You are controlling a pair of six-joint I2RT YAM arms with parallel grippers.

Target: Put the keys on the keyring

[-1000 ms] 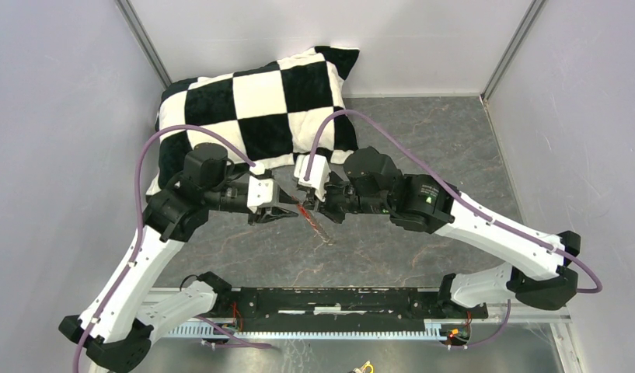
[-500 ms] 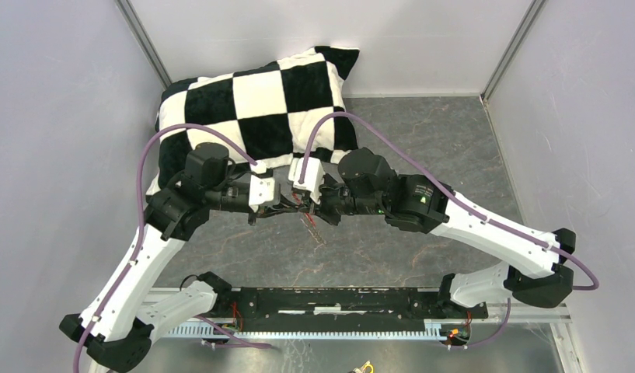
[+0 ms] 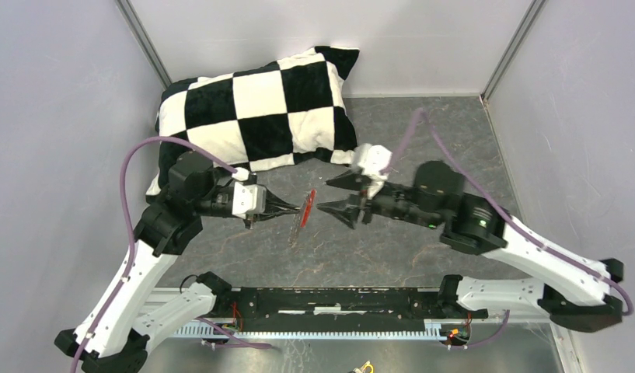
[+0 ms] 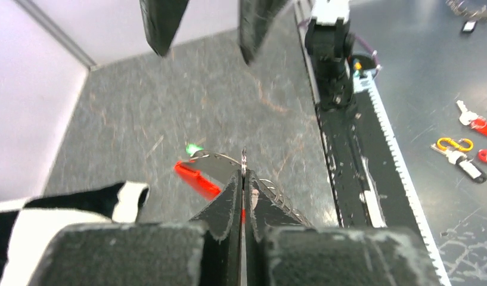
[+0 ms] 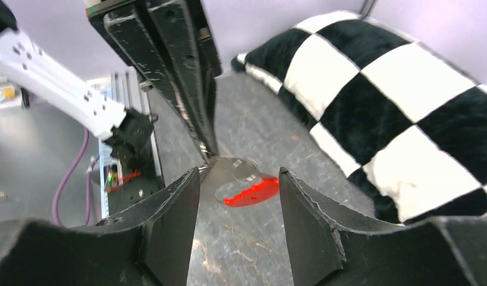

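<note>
Left jaws: clenched on the thin silvery ring of the keyring (image 3: 307, 205), near the centre of the tabletop (image 3: 438, 140). In the left wrist view the two black sides meet with the wire's edge standing up between their tips.
Right jaws: released and spread wide, grasping nothing. They sit at 3 o'clock of the keyring and point toward 9 o'clock, facing the left jaws tip to tip. In the top view they stand just clear of the keyring.
Keyring: held at the left jaws' tips, with the left arm (image 3: 166, 225) at its 9 o'clock. Its low end hangs clear of the tabletop.
Red fob (image 4: 196, 177): long and bright red, joined to the ring. In the right wrist view it shows in the gap between the open right jaws.
Chain (image 4: 278, 194): fine silvery links trailing from the ring along the right side of the left jaws.
Green-headed key (image 4: 194, 148): a tiny green head at the far end of the ring's loop, just beside the fob. Whether it is threaded on cannot be told.
Red-headed key: cannot be picked out.
Pillow (image 3: 252, 109): black-and-white checked, at 11 o'clock on the tabletop against the back wall.
Rail (image 3: 337, 299): black, along the 6 o'clock edge between the arm bases.
Spare keys (image 4: 458, 158): small tagged keys and a yellow clip, lying beyond the rail.
</note>
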